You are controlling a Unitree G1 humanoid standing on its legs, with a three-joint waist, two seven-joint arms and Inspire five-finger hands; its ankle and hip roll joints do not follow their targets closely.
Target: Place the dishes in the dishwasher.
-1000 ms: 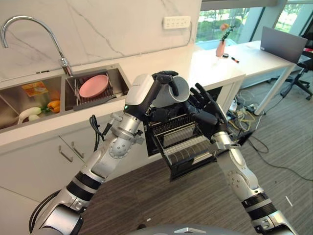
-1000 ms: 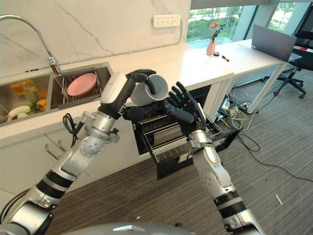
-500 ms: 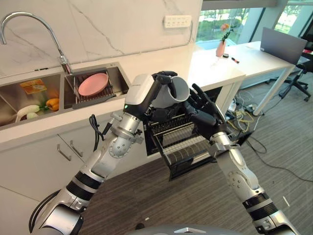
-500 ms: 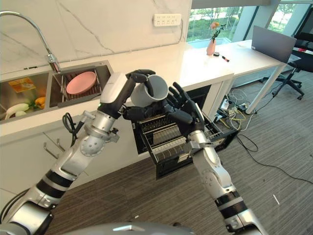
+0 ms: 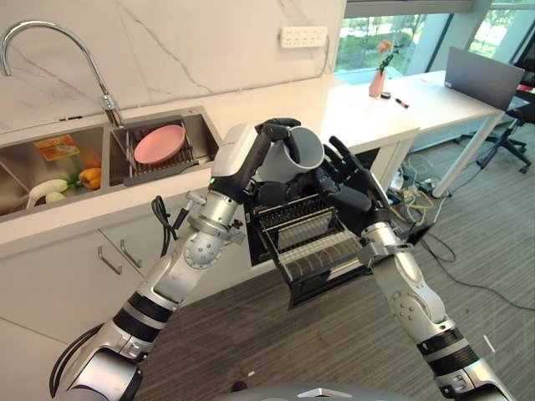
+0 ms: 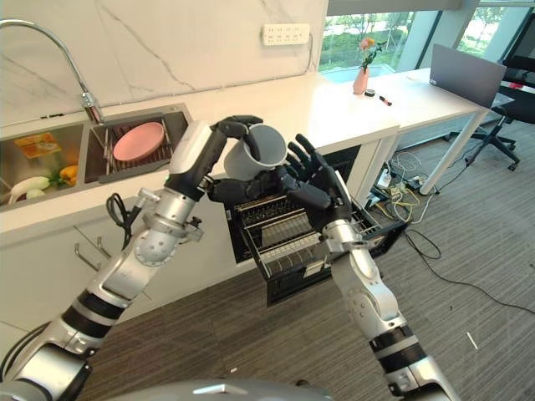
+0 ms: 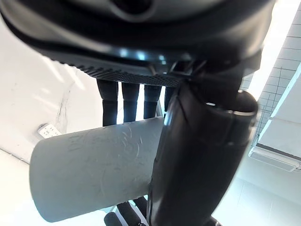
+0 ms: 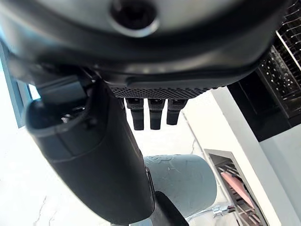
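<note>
Cup (image 5: 294,157) is hanging above the pulled-out dishwasher rack (image 5: 311,242), clenched in the left robot hand (image 5: 276,138); the right robot hand (image 5: 347,180) is spreading relaxed fingers beside it. Bumping during handover could be knocking it loose.

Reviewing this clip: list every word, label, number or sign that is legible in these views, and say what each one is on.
None can be read.
Grey cup, held in the left hand: faint embossed pattern on its side in the left wrist view, no letters made out.
Orange packet in the sink: printed, too small to read.
Wall socket strip: no legible marking.
The right hand is open beside the cup, above the dishwasher rack.
</note>
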